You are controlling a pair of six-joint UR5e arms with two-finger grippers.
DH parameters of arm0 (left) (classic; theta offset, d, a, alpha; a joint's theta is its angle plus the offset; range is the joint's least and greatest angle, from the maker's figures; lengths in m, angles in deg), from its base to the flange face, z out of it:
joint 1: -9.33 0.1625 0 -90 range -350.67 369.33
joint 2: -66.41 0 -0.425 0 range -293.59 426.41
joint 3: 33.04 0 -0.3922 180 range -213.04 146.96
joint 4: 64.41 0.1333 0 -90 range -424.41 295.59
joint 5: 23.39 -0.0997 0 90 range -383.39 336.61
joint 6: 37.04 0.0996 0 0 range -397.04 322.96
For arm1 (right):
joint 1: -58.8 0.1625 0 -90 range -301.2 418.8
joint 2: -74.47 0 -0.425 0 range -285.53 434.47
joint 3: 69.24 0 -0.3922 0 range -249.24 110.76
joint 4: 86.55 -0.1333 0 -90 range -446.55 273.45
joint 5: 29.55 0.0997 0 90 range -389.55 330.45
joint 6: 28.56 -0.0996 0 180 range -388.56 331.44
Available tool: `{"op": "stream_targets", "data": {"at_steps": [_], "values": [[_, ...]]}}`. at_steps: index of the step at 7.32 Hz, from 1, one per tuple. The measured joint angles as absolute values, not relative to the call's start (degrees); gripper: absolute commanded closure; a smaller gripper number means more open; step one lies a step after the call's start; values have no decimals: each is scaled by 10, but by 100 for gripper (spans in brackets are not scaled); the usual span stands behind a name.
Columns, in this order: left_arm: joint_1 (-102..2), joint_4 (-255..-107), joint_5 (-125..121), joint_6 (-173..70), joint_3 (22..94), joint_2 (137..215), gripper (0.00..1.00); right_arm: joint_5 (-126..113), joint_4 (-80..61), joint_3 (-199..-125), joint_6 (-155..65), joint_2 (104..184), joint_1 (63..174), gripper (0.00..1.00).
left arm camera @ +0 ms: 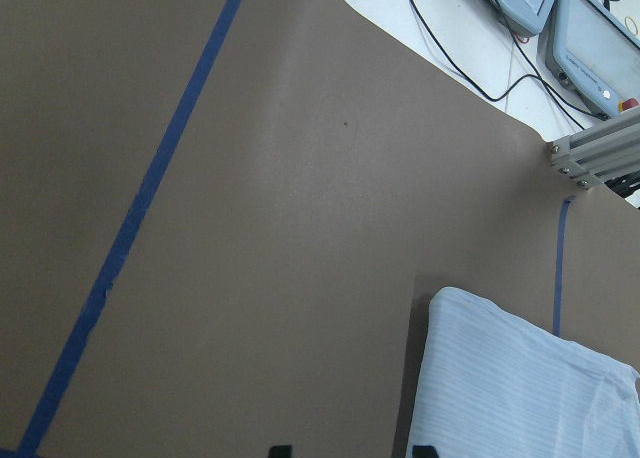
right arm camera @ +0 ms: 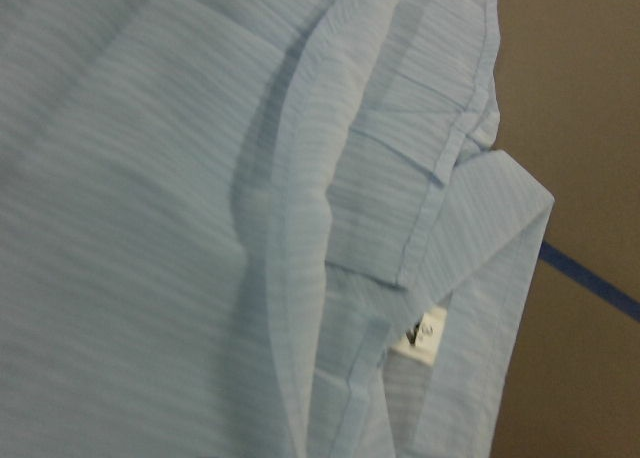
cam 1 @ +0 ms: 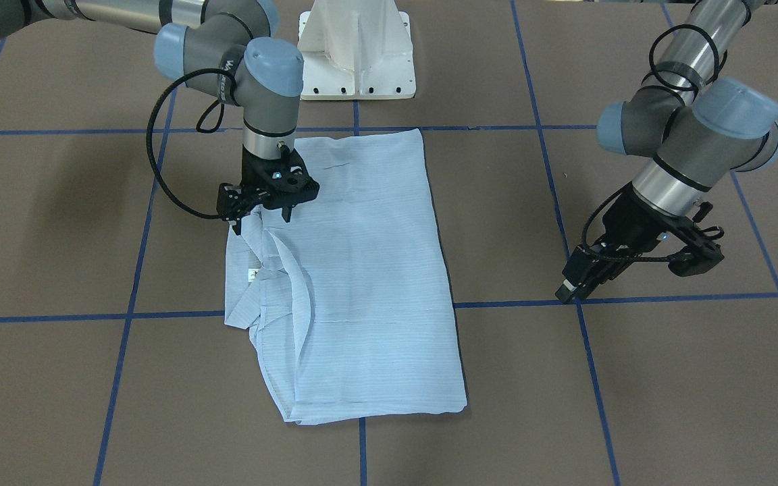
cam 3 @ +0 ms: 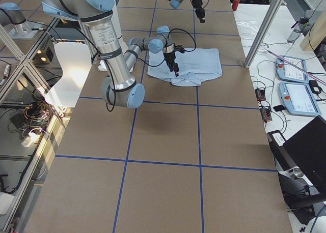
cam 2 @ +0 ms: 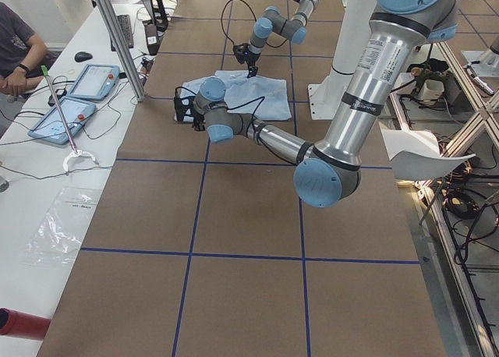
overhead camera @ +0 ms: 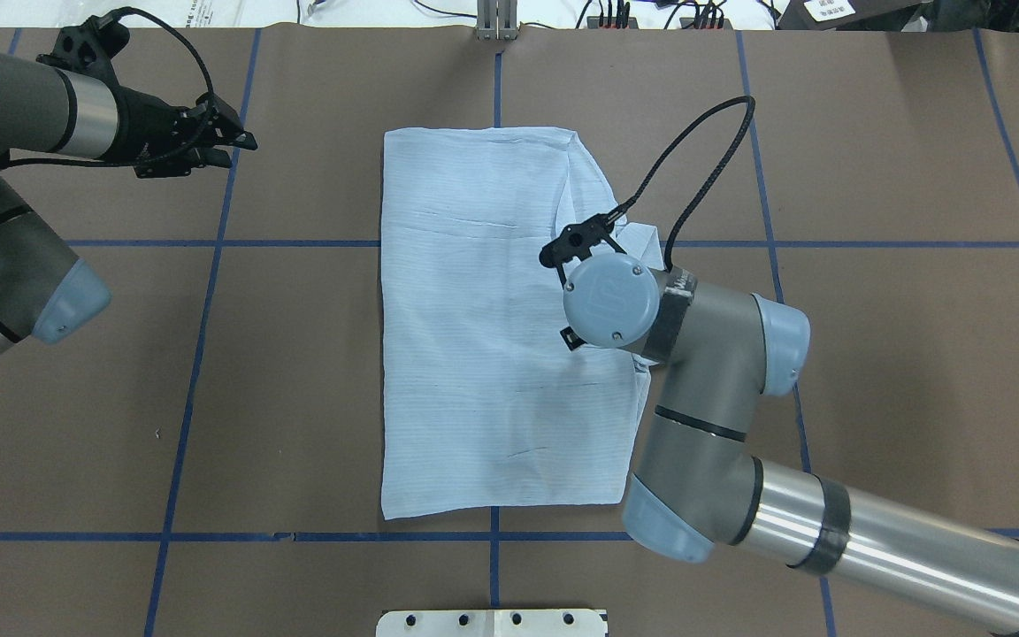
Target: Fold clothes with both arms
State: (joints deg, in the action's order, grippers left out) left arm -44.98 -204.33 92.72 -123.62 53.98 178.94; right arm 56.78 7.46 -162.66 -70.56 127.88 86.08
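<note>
The light-blue striped shirt [cam 1: 362, 270] lies folded into a long rectangle mid-table; it also shows in the overhead view [overhead camera: 483, 354]. Its collar and white neck tag [cam 1: 252, 274] sit at the edge on the robot's right, and the tag shows close up in the right wrist view [right arm camera: 425, 336]. My right gripper [cam 1: 261, 219] hangs open just above that edge, next to the collar, holding nothing; in the overhead view the wrist hides it. My left gripper [cam 1: 575, 291] is part open and empty, raised over bare table well away from the shirt. It also shows in the overhead view [overhead camera: 240, 149].
The white pedestal base [cam 1: 355, 54] stands at the robot's side of the table. Blue tape lines [cam 1: 125, 317] grid the brown table cover. An aluminium post [left arm camera: 590, 158] and operators' tablets [cam 2: 78, 84] are beyond the far edge.
</note>
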Motion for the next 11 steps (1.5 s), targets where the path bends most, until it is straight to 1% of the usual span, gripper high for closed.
{"op": "stream_targets", "data": {"at_steps": [2,3,5,6,9,11], "values": [[-450,-2043,927,-1236,541,1789,50,571,36,-1522,-702,1214,892,0],[-450,-2043,927,-1237,541,1789,50,577,28,-1491,-696,1198,908,0],[-450,-2043,927,-1237,545,1790,50,596,22,-1472,-662,1208,938,0],[-450,-2043,927,-1237,546,1790,50,612,20,-1483,-645,1227,950,0],[-450,-2042,928,-1236,552,1790,50,651,30,-1570,-659,1274,966,0],[-450,-2042,928,-1237,560,1789,50,681,39,-1667,-806,1328,944,1]]}}
